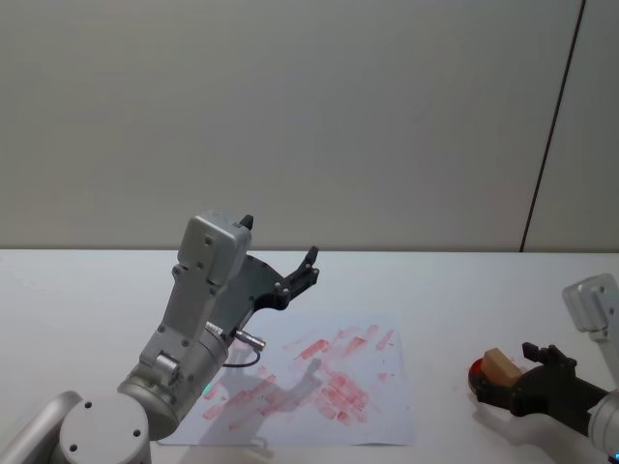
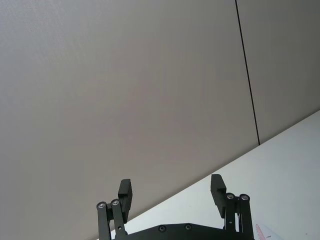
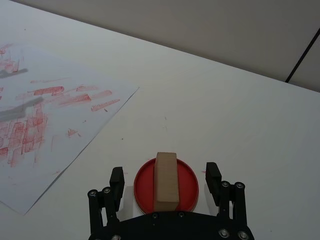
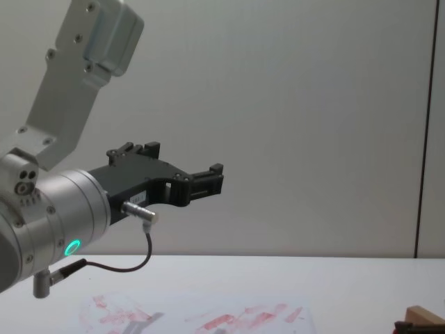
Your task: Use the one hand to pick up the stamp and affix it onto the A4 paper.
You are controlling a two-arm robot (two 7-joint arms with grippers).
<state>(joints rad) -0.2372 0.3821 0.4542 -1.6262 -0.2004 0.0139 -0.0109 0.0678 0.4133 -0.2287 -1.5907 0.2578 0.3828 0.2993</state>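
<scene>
While open, right gripper (image 3: pixel 165 182) seemingly straddles stamp (image 3: pixel 166 175)

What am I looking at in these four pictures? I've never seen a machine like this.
It is a robot with two arms, each ending in a hand. One picture comes from its head, one from its chest, and one from each wrist. On the white table lies an A4 paper smeared with red prints. The left hand is raised above the paper, open and holding nothing. The right hand is open on either side of a wooden stamp, which rests on a round red ink pad. It has not gripped the stamp.
</scene>
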